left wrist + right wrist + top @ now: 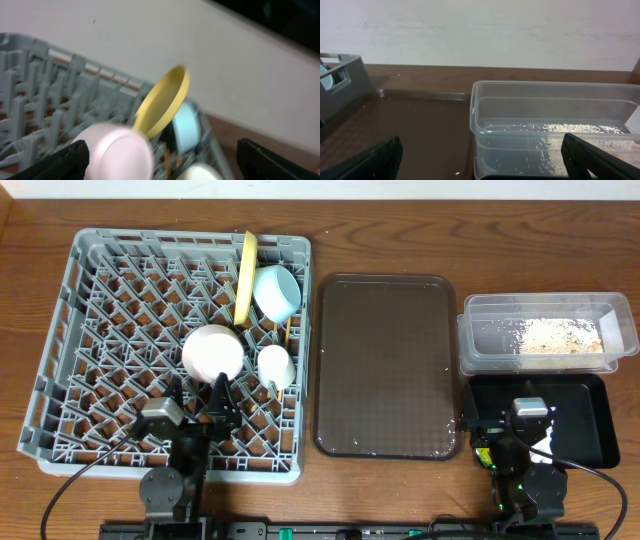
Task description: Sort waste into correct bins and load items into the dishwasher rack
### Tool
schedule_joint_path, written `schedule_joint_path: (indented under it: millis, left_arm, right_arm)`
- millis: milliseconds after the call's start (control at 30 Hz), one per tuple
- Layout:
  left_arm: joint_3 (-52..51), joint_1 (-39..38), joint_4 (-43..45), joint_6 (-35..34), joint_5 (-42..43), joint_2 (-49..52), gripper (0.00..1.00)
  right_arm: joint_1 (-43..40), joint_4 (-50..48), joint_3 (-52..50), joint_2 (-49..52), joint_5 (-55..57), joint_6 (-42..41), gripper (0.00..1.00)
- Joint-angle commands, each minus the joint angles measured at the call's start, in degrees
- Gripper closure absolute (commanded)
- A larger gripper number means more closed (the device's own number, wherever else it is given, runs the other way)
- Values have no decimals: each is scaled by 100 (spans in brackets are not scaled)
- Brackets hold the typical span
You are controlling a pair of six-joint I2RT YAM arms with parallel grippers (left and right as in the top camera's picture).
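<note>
Ahead of my left gripper (160, 162), the yellow plate (162, 102) stands on its edge in the grey rack (45, 100) and leans a little. The jaws are spread wide and hold nothing. Low between them, closer to the left finger, sits the white bowl (117, 155). Just behind the plate, toward the right finger, I see the light blue bowl (186, 131). The small white cup (197, 172) peeks up at the bottom, nearer the right finger. This picture is blurry. From above, thin wooden chopsticks (287, 332) poke up between the blue bowl and the cup. My right gripper (481, 150) also has its jaws spread wide, and they hold nothing. Ahead of them, toward the right finger, is the clear tub (555, 107), with rice scraps (580, 128) lying on its bottom. Ahead toward the left finger lies the flat brown tray (420, 125), just beside the tub. Far past the left finger I see one corner of the rack. From above, this gripper hangs over the left end of the black tub (590, 420), which sits right next to the clear tub.
</note>
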State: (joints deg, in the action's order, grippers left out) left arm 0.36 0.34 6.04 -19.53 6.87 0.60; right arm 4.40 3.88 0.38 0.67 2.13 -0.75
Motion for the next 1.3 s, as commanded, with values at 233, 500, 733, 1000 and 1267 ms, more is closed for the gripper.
schedule_joint_path:
  millis: [233, 500, 733, 1000, 1267]
  left_arm:
    - [-13, -232, -964, 2885, -66, -50, 5]
    - [-13, -251, -966, 3021, -162, -50, 5]
    - [-13, -251, -876, 3018, -247, -50, 5]
    - [-13, -251, -599, 2911, -245, -50, 5]
    - [-13, -251, -533, 2334, -503, -50, 5]
  right_arm:
    - [-48, 22, -9, -39, 42, 81, 1]
    - [-48, 22, -9, -39, 42, 81, 1]
    - [-48, 22, -9, -39, 42, 81, 1]
    - [-48, 22, -9, -39, 42, 81, 1]
    - [-48, 22, -9, -39, 42, 81, 1]
